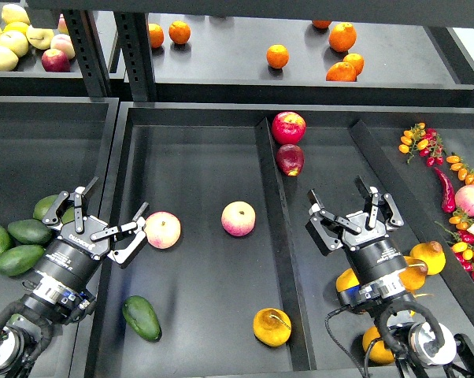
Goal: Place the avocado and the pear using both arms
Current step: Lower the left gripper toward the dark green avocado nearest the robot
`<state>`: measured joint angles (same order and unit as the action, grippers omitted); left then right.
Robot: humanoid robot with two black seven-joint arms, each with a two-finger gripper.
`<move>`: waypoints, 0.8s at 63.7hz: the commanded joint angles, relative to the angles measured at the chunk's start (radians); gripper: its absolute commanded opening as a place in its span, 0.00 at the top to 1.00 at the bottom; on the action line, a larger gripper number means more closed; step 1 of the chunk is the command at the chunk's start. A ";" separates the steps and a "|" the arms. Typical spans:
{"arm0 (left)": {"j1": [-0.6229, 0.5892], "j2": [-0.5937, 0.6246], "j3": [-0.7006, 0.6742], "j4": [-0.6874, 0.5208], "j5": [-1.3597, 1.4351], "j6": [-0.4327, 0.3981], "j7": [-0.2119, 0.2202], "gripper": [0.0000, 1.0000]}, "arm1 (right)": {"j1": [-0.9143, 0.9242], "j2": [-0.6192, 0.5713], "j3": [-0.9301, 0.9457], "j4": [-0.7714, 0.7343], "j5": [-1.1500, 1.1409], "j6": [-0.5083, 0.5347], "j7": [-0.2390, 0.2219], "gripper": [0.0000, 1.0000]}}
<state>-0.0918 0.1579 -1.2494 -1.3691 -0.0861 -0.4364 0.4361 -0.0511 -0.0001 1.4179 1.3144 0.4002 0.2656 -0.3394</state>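
Note:
The avocado (142, 317), a glossy dark green oval, lies at the front left of the middle tray (198, 173). The pear (272, 327), yellow-orange with a thin curved stem, lies at the front right of the same tray, against the divider. My left gripper (117, 198) is open and empty, above and left of the avocado, its right finger next to a peach (162, 229). My right gripper (339, 193) is open and empty over the right tray, up and right of the pear.
A second peach (238, 218) lies mid-tray. Several green ovals (20, 246) fill the left bin. Two red fruits (289, 142) sit by the divider. Yellow-orange fruits (427, 256) lie under my right arm. Peppers and small tomatoes (449, 181) are far right. Oranges (342, 55) are on the shelf.

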 commanded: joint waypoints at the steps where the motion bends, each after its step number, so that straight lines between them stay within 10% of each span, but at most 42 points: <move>1: -0.080 0.118 0.090 0.005 0.006 0.004 0.053 0.01 | 0.007 0.000 0.001 0.000 0.000 0.000 0.000 0.00; 51: -0.680 0.451 0.777 0.143 0.014 0.019 0.053 0.01 | 0.129 0.000 0.141 -0.023 0.016 -0.089 0.002 0.00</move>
<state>-0.7023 0.5568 -0.6043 -1.2250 -0.0765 -0.4068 0.4889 0.0780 0.0000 1.5559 1.2917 0.4164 0.1776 -0.3385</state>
